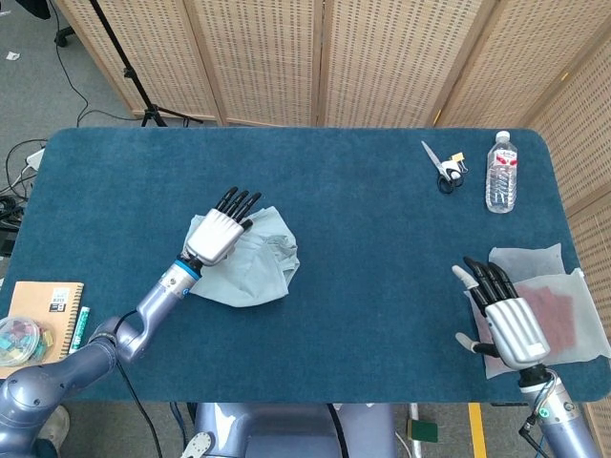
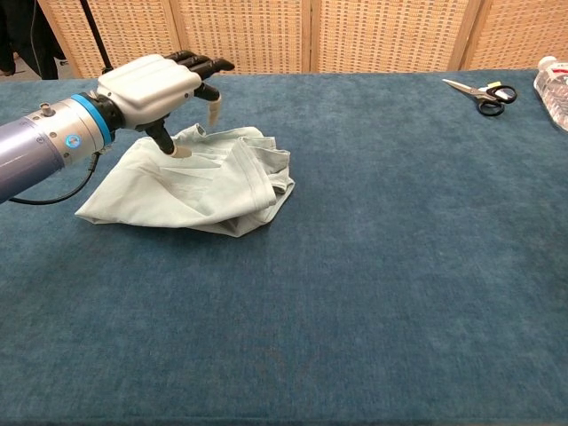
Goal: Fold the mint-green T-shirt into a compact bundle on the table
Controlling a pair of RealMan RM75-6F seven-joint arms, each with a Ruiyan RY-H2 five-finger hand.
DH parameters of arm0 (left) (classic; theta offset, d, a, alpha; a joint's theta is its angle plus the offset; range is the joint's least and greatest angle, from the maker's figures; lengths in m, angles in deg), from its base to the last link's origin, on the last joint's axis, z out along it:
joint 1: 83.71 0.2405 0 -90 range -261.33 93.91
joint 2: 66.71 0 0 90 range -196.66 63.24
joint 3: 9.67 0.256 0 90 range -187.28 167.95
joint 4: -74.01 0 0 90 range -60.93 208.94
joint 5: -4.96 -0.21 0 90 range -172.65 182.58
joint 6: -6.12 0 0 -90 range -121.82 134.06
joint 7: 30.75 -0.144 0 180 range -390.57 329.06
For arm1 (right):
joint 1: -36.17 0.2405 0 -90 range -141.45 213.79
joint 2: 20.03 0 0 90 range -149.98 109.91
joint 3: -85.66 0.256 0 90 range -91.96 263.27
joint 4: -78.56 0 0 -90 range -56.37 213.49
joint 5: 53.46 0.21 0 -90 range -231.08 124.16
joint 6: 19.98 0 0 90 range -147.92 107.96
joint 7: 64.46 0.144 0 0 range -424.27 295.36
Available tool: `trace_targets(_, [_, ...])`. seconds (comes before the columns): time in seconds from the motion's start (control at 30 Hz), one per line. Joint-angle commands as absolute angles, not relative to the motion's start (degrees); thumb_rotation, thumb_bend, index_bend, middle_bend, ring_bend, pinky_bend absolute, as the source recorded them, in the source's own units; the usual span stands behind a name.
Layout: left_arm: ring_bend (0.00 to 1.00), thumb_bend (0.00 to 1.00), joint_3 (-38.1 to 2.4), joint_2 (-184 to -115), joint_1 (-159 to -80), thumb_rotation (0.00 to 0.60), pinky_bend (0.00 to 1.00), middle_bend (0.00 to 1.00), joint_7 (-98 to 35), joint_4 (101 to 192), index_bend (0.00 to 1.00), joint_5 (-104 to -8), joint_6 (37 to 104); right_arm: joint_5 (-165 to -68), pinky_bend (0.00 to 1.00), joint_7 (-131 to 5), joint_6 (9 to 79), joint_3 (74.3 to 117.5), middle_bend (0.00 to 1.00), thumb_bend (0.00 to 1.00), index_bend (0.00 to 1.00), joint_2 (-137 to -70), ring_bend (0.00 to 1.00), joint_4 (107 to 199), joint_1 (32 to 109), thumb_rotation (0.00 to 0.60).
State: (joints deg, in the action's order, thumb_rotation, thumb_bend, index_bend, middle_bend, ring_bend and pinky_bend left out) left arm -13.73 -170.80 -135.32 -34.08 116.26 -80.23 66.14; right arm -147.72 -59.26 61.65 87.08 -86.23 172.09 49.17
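left hand [image 2: 160, 87] spread, empty, over far edge of bundled T-shirt [image 2: 200, 182] | right hand [image 1: 503, 315] flat, fingers apart, above translucent sheet

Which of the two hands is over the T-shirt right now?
The left hand, open above the mint-green T-shirt. The right hand hovers far off over a translucent sheet.

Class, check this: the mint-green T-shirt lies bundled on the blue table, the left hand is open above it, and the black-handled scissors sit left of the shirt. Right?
Not quite. The head view shows the black-handled scissors far right of the mint-green T-shirt, near the clear plastic water bottle. The left hand is open above the shirt on the blue table.
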Motion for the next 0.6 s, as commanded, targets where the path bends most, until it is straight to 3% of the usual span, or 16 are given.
trace_targets(0.03, [0.00,0.18,-15.30,-169.55,-136.05,0.600,0.00,0.00,-39.56,119.76,0.48,-77.09,61.93,-147.58,0.00,-59.04,61.60,87.16,0.00,0.03,0.00,-86.17,0.00,171.96,49.20,0.600])
trace_targets(0.6, [0.00,0.22,-17.74,-174.74,-137.78,0.600,0.00,0.00,-46.32,114.83,0.50,-71.90,54.11,-146.94,0.00,-58.56,60.95,87.32,0.00,0.03,0.00,-86.24,0.00,171.51,49.45,0.600])
